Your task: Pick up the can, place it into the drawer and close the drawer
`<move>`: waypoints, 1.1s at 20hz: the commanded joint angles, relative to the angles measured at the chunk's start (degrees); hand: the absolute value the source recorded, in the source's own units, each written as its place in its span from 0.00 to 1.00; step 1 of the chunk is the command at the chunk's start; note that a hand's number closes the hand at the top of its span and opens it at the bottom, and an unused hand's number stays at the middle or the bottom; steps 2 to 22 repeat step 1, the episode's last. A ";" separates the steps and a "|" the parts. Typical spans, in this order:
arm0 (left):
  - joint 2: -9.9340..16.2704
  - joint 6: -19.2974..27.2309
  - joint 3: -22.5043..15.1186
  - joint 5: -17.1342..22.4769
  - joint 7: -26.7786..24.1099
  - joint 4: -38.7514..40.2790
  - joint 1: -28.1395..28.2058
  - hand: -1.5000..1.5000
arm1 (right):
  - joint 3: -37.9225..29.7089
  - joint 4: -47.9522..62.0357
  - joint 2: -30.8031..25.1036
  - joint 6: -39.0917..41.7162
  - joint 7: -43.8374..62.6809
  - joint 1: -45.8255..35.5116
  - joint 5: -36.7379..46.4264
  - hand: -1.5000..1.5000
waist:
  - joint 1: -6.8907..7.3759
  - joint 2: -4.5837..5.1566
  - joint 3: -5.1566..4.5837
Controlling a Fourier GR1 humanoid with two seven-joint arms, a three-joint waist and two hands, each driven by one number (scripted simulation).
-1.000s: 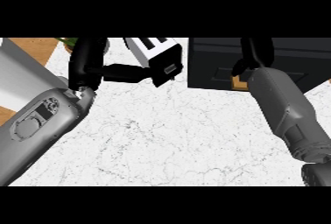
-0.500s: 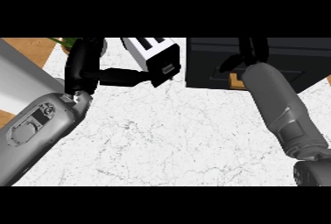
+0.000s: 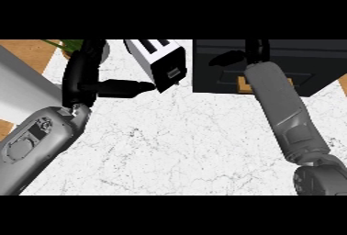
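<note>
We see a white marble-veined surface [image 3: 183, 147] filling the middle. At 1 o'clock sits a matte black, box-shaped drawer unit [image 3: 305, 64] with a small tan handle. At 12 o'clock stands a boxy white-and-black toaster [image 3: 163, 62], tilted. Our left hand [image 3: 85, 80], glossy black, lies at 10 o'clock, fingers relaxed, thumb [image 3: 125, 87] pointing at the toaster. Our right hand [image 3: 237, 57] reaches over the drawer; we cannot tell whether it is clamped. The can is nowhere visible to us.
</note>
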 commanded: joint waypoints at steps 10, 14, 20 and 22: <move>0.87 -0.16 1.03 -0.52 -0.32 -2.29 2.88 0.00 | -4.33 -1.01 1.13 1.45 -2.77 -1.52 -5.99 0.00 | 0.49 -0.45 -0.27; 0.87 -0.16 1.03 -0.52 -0.32 -2.29 2.88 0.00 | -4.33 -1.01 1.13 1.45 -2.77 -1.52 -5.99 0.00 | 0.49 -0.45 -0.27; 0.87 -0.16 1.03 -0.52 -0.32 -2.29 2.88 0.00 | -4.33 -1.01 1.13 1.45 -2.77 -1.52 -5.99 0.00 | 0.49 -0.45 -0.27; 0.87 -0.16 1.03 -0.52 -0.32 -2.29 2.88 0.00 | -4.33 -1.01 1.13 1.45 -2.77 -1.52 -5.99 0.00 | 0.49 -0.45 -0.27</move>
